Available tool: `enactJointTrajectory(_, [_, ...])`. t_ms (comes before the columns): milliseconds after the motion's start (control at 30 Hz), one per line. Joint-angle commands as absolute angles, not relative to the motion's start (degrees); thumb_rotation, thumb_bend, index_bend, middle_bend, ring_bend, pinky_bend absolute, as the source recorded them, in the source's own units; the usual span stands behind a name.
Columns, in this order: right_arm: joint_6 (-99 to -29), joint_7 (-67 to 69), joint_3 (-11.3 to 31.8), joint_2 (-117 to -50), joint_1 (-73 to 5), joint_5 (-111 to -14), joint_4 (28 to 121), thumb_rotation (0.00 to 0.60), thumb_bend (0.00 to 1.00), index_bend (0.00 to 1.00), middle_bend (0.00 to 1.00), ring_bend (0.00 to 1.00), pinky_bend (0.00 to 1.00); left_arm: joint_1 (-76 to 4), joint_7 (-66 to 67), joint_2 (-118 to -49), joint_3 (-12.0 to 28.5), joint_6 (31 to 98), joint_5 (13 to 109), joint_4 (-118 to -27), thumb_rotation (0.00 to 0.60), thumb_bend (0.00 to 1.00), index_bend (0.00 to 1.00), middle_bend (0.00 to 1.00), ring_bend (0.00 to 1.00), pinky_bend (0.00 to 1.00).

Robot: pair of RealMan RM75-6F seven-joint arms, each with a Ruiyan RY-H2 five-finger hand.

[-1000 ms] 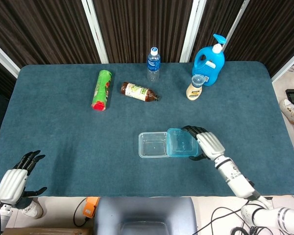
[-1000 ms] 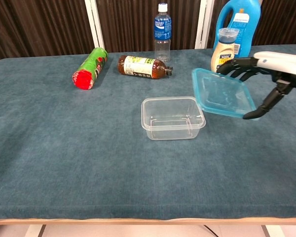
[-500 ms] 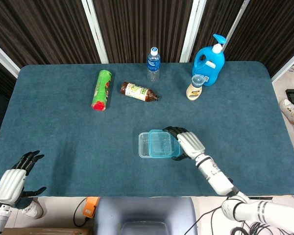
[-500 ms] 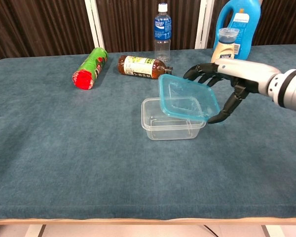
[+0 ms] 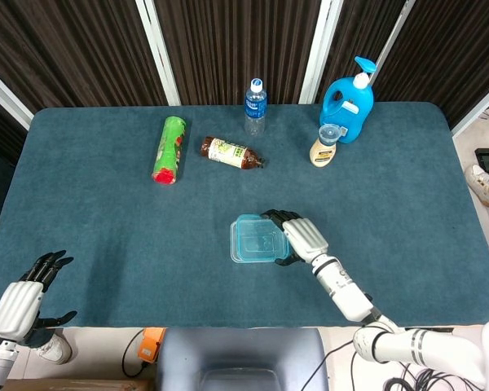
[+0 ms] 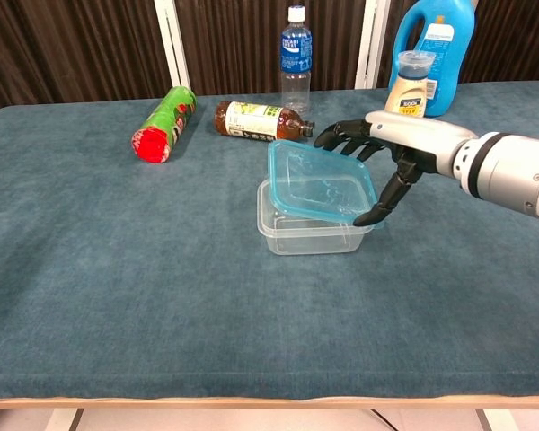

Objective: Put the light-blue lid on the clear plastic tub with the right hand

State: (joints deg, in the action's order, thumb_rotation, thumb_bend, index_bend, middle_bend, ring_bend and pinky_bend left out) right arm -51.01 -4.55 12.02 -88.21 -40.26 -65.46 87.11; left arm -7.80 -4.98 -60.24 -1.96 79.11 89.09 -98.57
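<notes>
The light-blue lid point(image 6: 319, 182) point(image 5: 258, 239) hangs tilted over the clear plastic tub point(image 6: 307, 233) point(image 5: 238, 254), its far edge raised and its near right edge close to the tub's rim. My right hand point(image 6: 383, 148) point(image 5: 297, 235) holds the lid by its right side, fingers along the far edge and thumb at the near corner. In the head view the lid covers nearly the whole tub. Off the table's near left corner my left hand point(image 5: 26, 295) hangs with spread fingers and nothing in it.
Along the table's far side lie a green can point(image 6: 163, 124) and a brown bottle point(image 6: 260, 121), both on their sides. A water bottle point(image 6: 295, 59), a cream sauce bottle point(image 6: 407, 83) and a blue detergent jug point(image 6: 437, 45) stand upright behind my right hand.
My right hand has carried the lid leftward from beside the tub to over it, and the lid has dropped closer to the rim. The left hand has not moved.
</notes>
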Motion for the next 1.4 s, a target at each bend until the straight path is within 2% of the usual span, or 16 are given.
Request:
enactJointTrajectory(33, [-50.9, -4.6, 12.1, -88.5, -40.5, -65.2, 86.9, 0.600, 0.46, 0.39, 0.42, 0.55, 0.61, -7.8, -5.1, -60.2, -2.0, 79.1, 89.1, -98.6, 0.600, 0.36, 0.17, 0.08, 0.07, 0.28])
enactJointTrajectory(667, [-49.9, -5.2, 12.1, -90.4, -42.1, -63.8, 85.5, 0.600, 0.46, 0.36, 0.42, 0.49, 0.56, -7.9, -5.7, -60.1, -2.0, 79.0, 89.1, -98.4, 0.600, 0.36, 0.17, 0.08, 0.07, 0.28])
enactJointTrajectory(800, [-49.6, -5.4, 11.9, -90.5, -42.3, -63.4, 85.4, 0.600, 0.46, 0.32, 0.38, 0.39, 0.49, -7.9, -5.9, -60.1, -2.0, 79.1, 89.2, -98.3, 0.600, 0.36, 0.17, 0.08, 0.07, 0.28])
enactJointTrajectory(967, [-49.7, -5.3, 11.6, -90.5, -42.3, -63.8, 85.2, 0.600, 0.46, 0.27, 0.26, 0.22, 0.37, -7.9, -5.9, -60.1, -2.0, 79.1, 89.4, -98.3, 0.600, 0.36, 0.17, 0.08, 0.07, 0.28])
enactJointTrajectory(1100, [-49.5, -4.9, 11.5, -90.4, -42.3, -64.0, 85.1, 0.600, 0.46, 0.24, 0.19, 0.12, 0.28, -7.8, -5.9, -60.1, -2.1, 79.2, 89.4, -98.3, 0.600, 0.36, 0.17, 0.08, 0.07, 0.28])
enactJointTrajectory(1300, [-49.4, -4.1, 11.3, -90.2, -42.2, -64.5, 84.8, 0.600, 0.46, 0.19, 0.10, 0.02, 0.17, -7.9, -5.9, -60.0, -2.1, 79.1, 89.5, -98.3, 0.600, 0.36, 0.17, 0.08, 0.07, 0.28])
enactJointTrajectory(1400, [-49.4, -3.3, 11.1, -90.1, -42.2, -65.3, 84.6, 0.600, 0.46, 0.18, 0.08, 0.00, 0.14, -7.9, -5.9, -60.0, -2.0, 79.1, 89.4, -98.3, 0.600, 0.36, 0.17, 0.08, 0.07, 0.28])
